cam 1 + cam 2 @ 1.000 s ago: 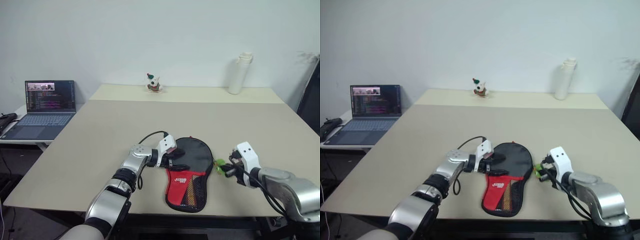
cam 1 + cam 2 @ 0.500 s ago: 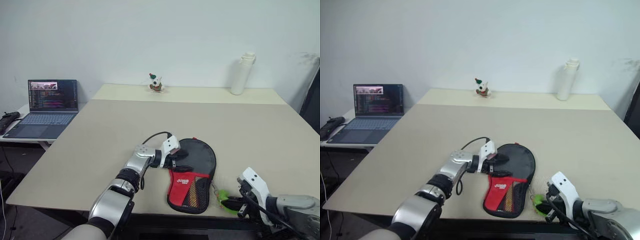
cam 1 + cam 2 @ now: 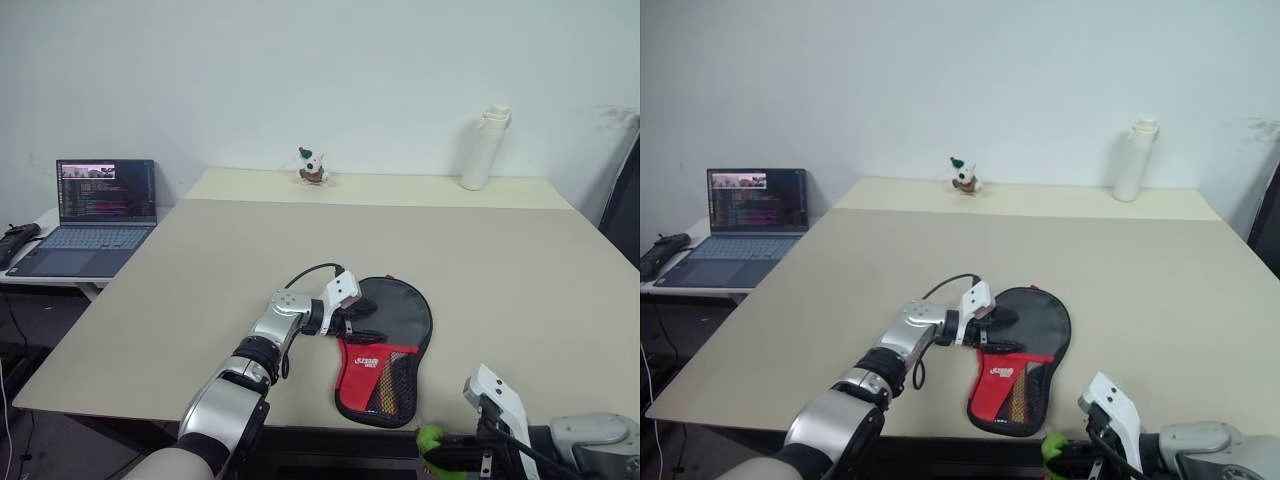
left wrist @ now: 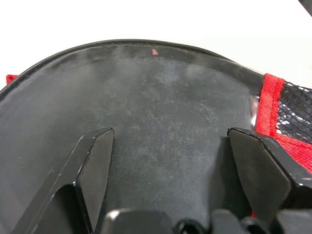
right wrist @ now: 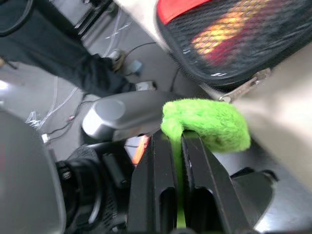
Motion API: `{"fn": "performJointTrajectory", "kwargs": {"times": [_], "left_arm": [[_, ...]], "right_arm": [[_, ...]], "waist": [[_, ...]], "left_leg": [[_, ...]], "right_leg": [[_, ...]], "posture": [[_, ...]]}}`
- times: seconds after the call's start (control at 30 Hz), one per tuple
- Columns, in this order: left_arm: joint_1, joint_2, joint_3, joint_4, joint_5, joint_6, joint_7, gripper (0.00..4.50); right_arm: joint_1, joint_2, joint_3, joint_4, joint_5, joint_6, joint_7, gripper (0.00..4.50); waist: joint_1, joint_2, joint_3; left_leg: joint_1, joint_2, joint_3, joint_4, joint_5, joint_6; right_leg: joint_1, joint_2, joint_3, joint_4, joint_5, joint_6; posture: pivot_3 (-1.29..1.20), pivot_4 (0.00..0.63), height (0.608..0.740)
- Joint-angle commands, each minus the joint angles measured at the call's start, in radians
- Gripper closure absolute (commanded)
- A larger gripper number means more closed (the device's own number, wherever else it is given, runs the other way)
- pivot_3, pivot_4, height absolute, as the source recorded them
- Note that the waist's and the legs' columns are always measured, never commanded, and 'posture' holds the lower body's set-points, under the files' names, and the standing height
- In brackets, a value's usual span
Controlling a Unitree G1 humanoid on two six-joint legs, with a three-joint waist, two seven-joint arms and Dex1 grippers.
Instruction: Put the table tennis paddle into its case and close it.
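Dragged from beside the case's 3 o'clock flank down to its 5 o'clock corner at the near table edge, the green fuzzy zip pull (image 5: 207, 122) now sits off the table lip, pinched flat between the black fingers of the right gripper (image 5: 175, 146), which are shut tight on it; the metal zipper slider (image 5: 242, 87) trails at the case's seam. The case (image 3: 385, 345) itself lies flat on the beige table (image 3: 200, 260) near the front edge, round black head at 12 o'clock, red mesh handle end with white logo at 6 o'clock. No wooden handle or red-edged blade of the paddle is visible, so it is presumably already inside, though I cannot confirm that. At the case's 9 o'clock edge the left gripper (image 3: 358, 322) has its jaws spread wide over the black fabric, the fingers (image 4: 95, 165) resting on the head and pinning rather than pinching it. I judge the case soft and light, apt to slide or bunch when the zip is tugged, so it wants that flat hold-down on the stiff paddle head, while the pull tab is the right place to grip for closing. Farther out, a small figurine (image 3: 310, 166) stands at 12 o'clock by the wall, a white bottle (image 3: 481, 148) at 1 o'clock, and an open laptop (image 3: 88, 215) at 10 o'clock on a side desk.
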Motion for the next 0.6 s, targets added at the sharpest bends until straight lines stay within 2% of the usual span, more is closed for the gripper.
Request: {"fn": "performJointTrajectory", "kwargs": {"times": [0.03, 0.3, 0.4, 0.6], "left_arm": [[0.019, -0.022, -0.035, 0.031, 0.040, 0.005, 0.003, 0.44], [0.020, -0.026, -0.037, 0.030, 0.040, 0.002, 0.003, 0.44], [0.021, -0.027, -0.037, 0.028, 0.040, 0.002, 0.004, 0.44], [0.025, -0.029, -0.036, 0.023, 0.038, 0.003, 0.004, 0.44]], "right_arm": [[0.024, -0.024, 0.015, -0.040, 0.053, -0.039, 0.022, 4.48], [0.013, -0.036, 0.046, -0.026, 0.055, -0.090, -0.022, 4.48], [-0.021, -0.034, 0.023, -0.029, 0.101, -0.079, -0.042, 3.72], [-0.090, -0.058, -0.012, -0.003, 0.228, -0.068, -0.081, 1.69]], "waist": [[0.000, 0.000, 0.000], [0.000, 0.000, 0.000], [0.000, 0.000, 0.000], [0.000, -0.001, 0.000]], "left_leg": [[0.000, 0.000, 0.000, 0.000, 0.000, 0.000], [0.000, 0.000, 0.000, 0.000, 0.000, 0.000], [0.000, 0.000, 0.000, 0.000, 0.000, 0.000], [0.000, 0.000, -0.001, 0.000, 0.000, 0.000]], "right_leg": [[0.000, 0.000, 0.000, 0.000, 0.000, 0.000], [0.000, 0.000, 0.000, 0.000, 0.000, 0.000], [0.000, 0.000, 0.000, 0.000, 0.000, 0.000], [0.001, 0.000, 0.000, 0.000, 0.000, 0.000]], "posture": [[0.00, 0.150, 0.740], [0.00, 0.150, 0.740], [0.00, 0.150, 0.740], [0.00, 0.150, 0.740]]}}
